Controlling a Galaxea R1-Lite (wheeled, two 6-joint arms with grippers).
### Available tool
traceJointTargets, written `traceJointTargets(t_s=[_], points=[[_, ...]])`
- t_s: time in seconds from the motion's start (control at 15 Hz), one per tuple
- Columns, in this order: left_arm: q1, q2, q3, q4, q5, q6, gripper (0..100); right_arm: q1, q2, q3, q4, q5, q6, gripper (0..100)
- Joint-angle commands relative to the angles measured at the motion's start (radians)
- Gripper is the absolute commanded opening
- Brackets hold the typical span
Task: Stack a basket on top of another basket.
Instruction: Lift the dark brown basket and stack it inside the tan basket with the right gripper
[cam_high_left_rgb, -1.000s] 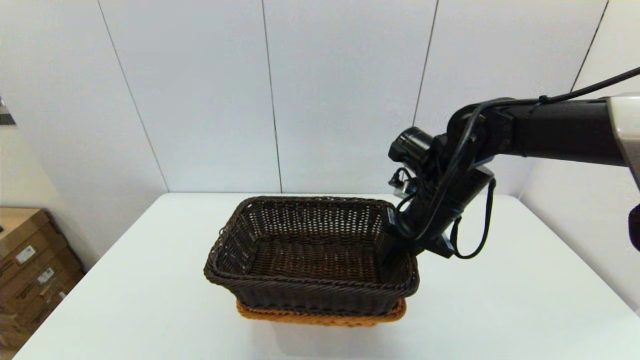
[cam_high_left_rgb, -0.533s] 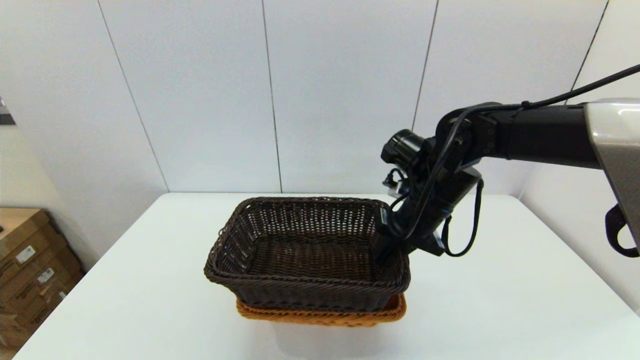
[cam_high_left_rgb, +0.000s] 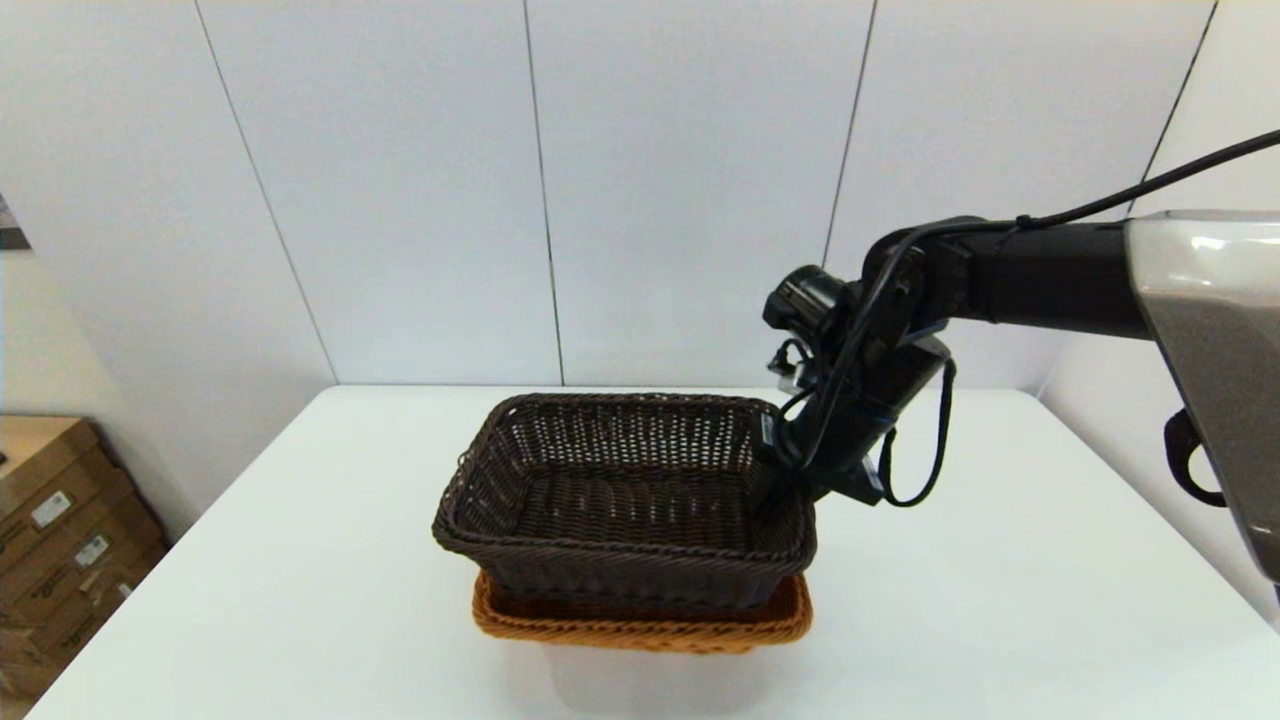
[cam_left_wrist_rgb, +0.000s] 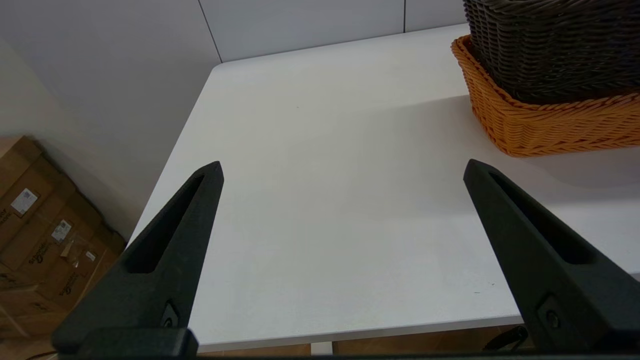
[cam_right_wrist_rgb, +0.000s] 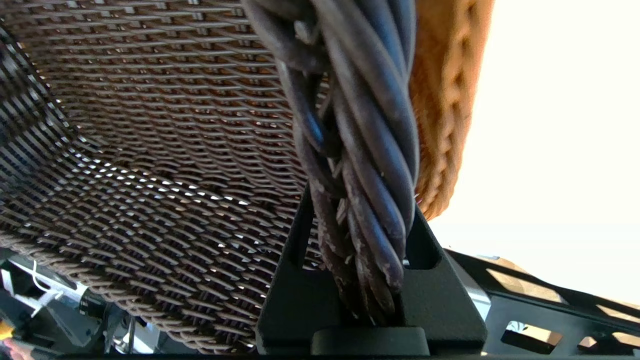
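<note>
Dark basket (cam_high_left_rgb: 620, 500) lengthwise left-right, level.

Orange-tan basket (cam_high_left_rgb: 640, 625) largely hidden beneath the dark basket (cam_high_left_rgb: 625, 500); its rim and woven side show. Right gripper (cam_high_left_rgb: 775, 500) fingertips concealed behind the dark rim. Cardboard boxes (cam_high_left_rgb: 50, 540) cropped at the frame edge.

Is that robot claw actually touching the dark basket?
Touching: the right wrist view shows the right end effector clamped on the dark basket at its braided rim.
</note>
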Motion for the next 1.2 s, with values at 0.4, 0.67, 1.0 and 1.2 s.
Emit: traceJointTargets(t_s=[0.4,0.67,1.0,1.2], points=[[0.001,0.001,0.0,0.0,0.0,0.001,100,-0.037,0.019,0.002,-0.009,0.007,-0.023,0],[0.0,0.001,0.0,0.0,0.0,0.001,100,-0.036,0.019,0.009,-0.008,0.011,-0.023,0],[0.0,0.001,0.0,0.002,0.0,0.001,100,-0.029,0.02,0.028,-0.009,0.014,-0.02,0],[0.0,0.001,0.0,0.0,0.0,0.001,100,-0.026,0.032,0.031,-0.009,0.017,-0.02,0]])
